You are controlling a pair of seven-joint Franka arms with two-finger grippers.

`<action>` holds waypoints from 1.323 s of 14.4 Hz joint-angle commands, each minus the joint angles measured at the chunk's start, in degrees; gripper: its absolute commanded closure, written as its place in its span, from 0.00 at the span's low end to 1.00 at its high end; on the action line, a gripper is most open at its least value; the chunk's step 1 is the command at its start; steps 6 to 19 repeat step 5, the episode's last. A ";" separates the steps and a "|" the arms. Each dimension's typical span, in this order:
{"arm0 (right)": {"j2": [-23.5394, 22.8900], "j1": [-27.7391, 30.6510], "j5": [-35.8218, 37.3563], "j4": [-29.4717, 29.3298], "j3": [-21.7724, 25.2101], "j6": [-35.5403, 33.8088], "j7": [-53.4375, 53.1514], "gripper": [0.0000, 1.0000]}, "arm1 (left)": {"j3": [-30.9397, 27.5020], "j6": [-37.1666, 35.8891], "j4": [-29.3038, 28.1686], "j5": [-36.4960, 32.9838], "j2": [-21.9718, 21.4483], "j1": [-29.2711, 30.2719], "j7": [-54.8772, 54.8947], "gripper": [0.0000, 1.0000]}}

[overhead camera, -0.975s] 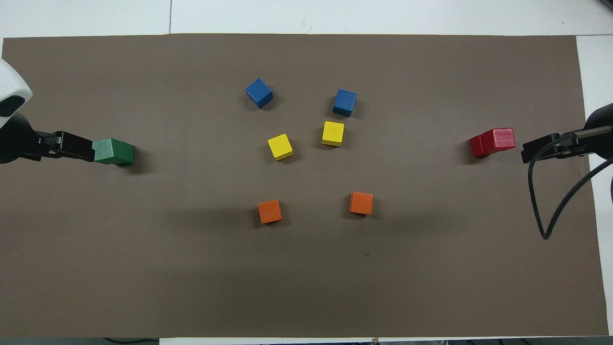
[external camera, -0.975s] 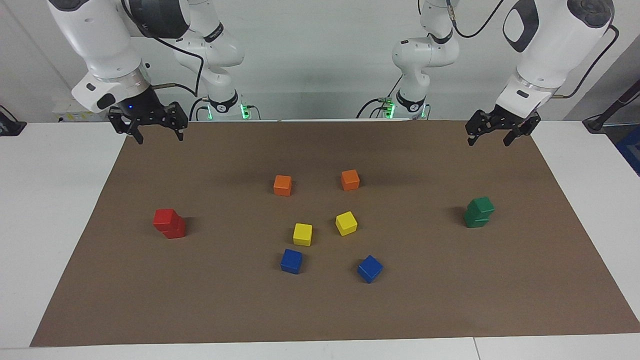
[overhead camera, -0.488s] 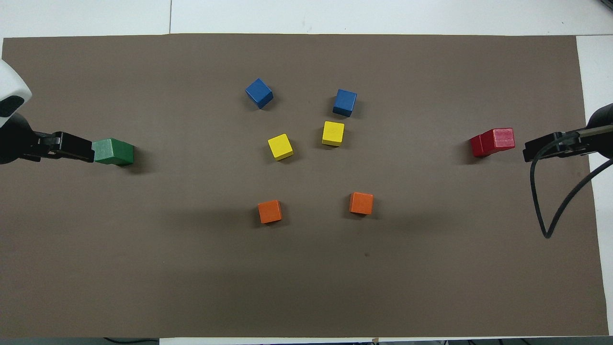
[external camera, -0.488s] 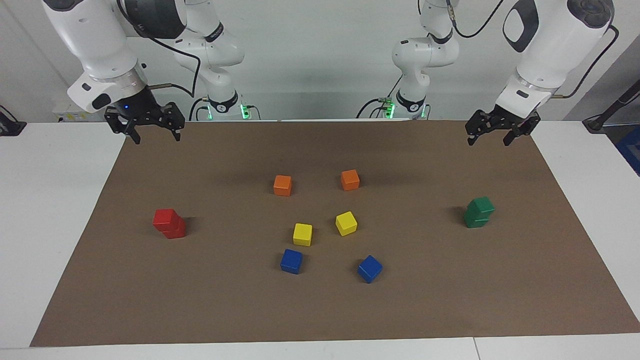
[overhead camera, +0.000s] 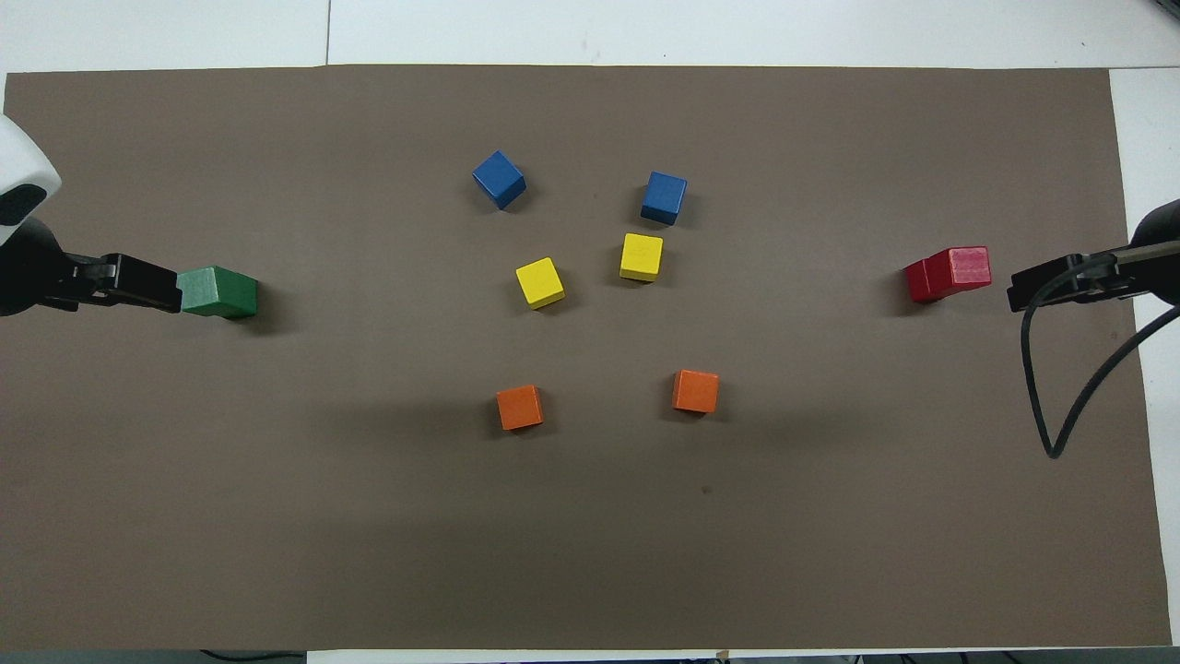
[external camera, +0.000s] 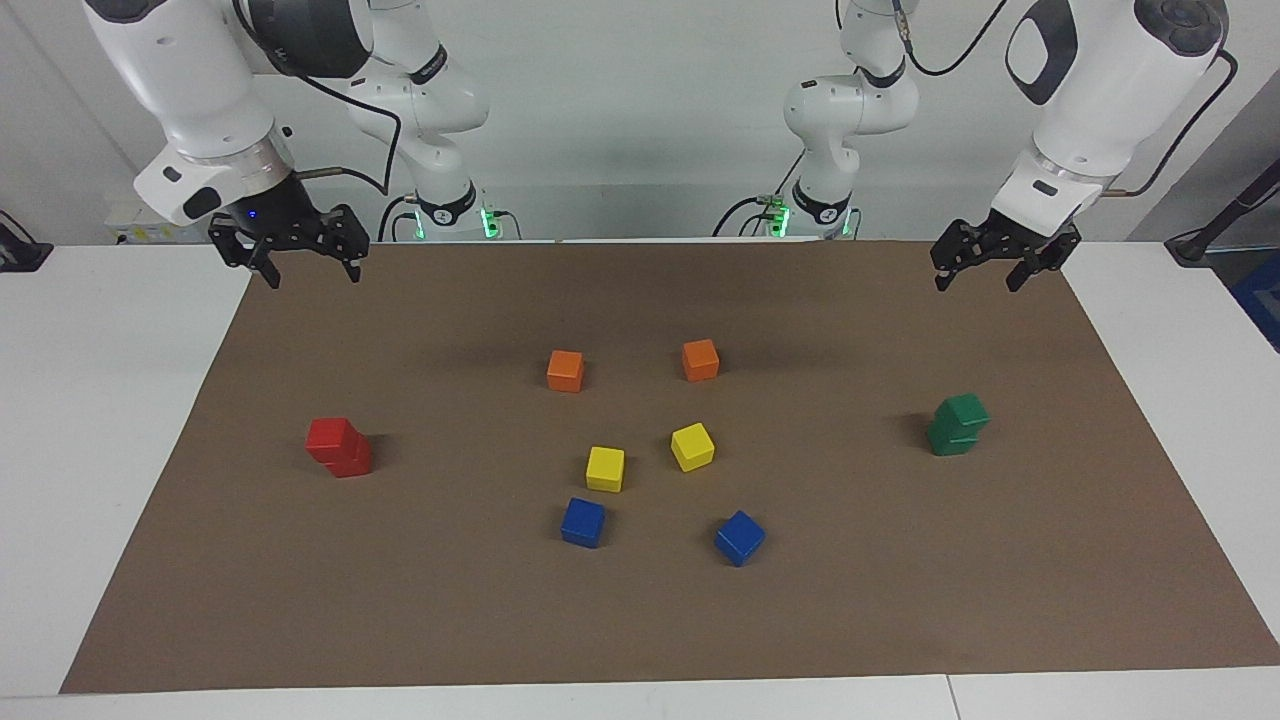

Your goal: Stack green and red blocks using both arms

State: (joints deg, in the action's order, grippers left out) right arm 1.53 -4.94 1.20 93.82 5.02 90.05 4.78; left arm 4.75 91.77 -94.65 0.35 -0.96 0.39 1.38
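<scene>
1. Facing view: the red stack (external camera: 339, 447), two cubes high, sits at the right arm's end of the brown mat (external camera: 640, 620); the right gripper (external camera: 297, 262) hangs empty, fingers wide, above the mat's short end nearest its base
2. The green stack (external camera: 958, 425) mirrors it below the left gripper (external camera: 982, 270), also wide and empty
3. Overhead view: each stack lies inward from its own arm's gripper, untouched; both stacks look complete

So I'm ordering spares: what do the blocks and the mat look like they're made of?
Green blocks and red blocks: probably painted wood or hard plastic, judging by the solid colour, faint sheen and softened edges. Mat: likely brown paper or thin felt, being flat, matte and straight-cut.
</scene>
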 commanded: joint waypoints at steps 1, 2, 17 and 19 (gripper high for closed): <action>-0.47 0.19 0.03 -0.83 0.25 -0.31 -0.82 0.00 | 0.61 -0.54 0.78 -0.09 0.08 0.58 -0.67 0.00; -0.48 0.19 0.03 -0.75 0.16 -0.23 -0.82 0.00 | 0.61 -0.54 0.78 -0.09 0.08 0.58 -0.67 0.00; -0.48 0.19 0.21 -0.75 0.16 -0.22 -0.82 0.00 | 0.61 -0.54 0.69 -0.09 0.08 0.58 -0.85 0.00; -0.48 0.19 0.21 -0.75 0.16 -0.22 -0.82 0.00 | 0.61 -0.54 0.69 -0.09 0.08 0.58 -0.85 0.00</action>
